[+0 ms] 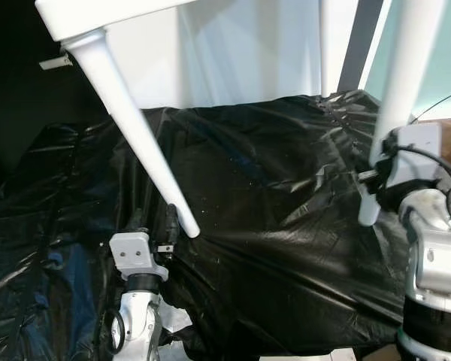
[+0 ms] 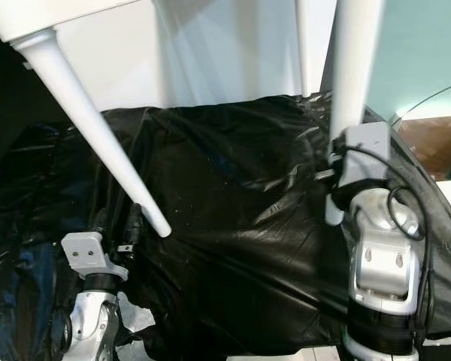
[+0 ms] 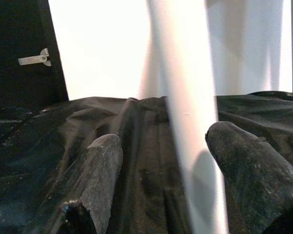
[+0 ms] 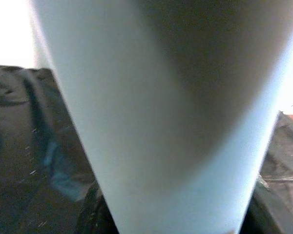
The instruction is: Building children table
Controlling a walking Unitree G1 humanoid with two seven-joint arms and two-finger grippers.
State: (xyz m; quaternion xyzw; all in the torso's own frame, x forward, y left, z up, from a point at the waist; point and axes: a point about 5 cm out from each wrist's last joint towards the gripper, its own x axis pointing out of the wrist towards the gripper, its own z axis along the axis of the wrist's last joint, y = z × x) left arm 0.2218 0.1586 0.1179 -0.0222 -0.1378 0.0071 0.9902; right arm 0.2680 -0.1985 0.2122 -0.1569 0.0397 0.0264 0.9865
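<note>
Left gripper [image 3: 161,195]: fingers spread wide, left table leg [image 1: 135,128] just beyond them, contact unclear | Right gripper [image 1: 372,177]: against right table leg [image 1: 395,90], finger state undeterminable | White table [image 1: 98,15]: raised above black plastic sheet [image 1: 270,195].

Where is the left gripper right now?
In the left eye view, the left gripper is low on the left, above the black plastic sheet, its fingers just short of the slanted white table leg.

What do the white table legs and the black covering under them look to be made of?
The white table legs look like painted or lacquered wood, possibly plastic: smooth, tapered, even white with a soft sheen and no visible grain. The black covering looks like thin plastic sheeting: glossy, crinkled, with sharp highlights along its folds.
</note>
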